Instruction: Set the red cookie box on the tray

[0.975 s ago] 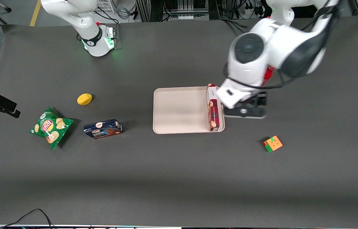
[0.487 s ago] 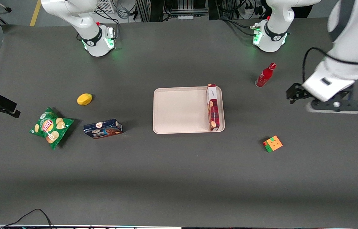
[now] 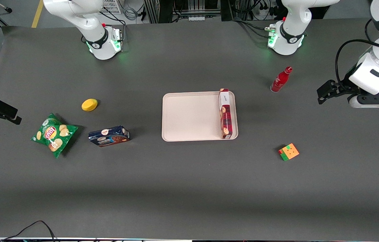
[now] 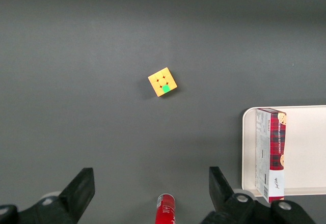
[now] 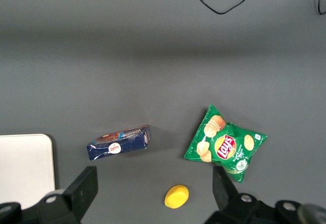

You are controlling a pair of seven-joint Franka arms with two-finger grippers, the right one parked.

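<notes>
We see the box (image 3: pixel 226 113) lying on the tray (image 3: pixel 189 116), set on a narrow side along the tray's edge toward the working arm's end, its white label end farther from the front camera; it rests wholly inside the rim, touching nothing else; we judge the placing step done, with only the retreat in hand. Our gripper (image 4: pixel 152 193) hangs above bare table, well apart from the tray toward the working arm's end of the table; its fingers (image 4: pixel 80 188) stand spread wide with nothing between them, the wrist view showing dark mat, the bottle (image 4: pixel 166 211), the cube and the tray with the box below.

The bottle (image 3: pixel 280 80) stands upright between tray and gripper; the cube (image 3: pixel 289 152) sits nearer the front camera than the tray; neither touches the box.

For the next move we judge that little is called for: keep the arm high and clear of the bottle, and leave the box alone, since it stands on a slim face close to the rim and a brush could tip it off the tray.
</notes>
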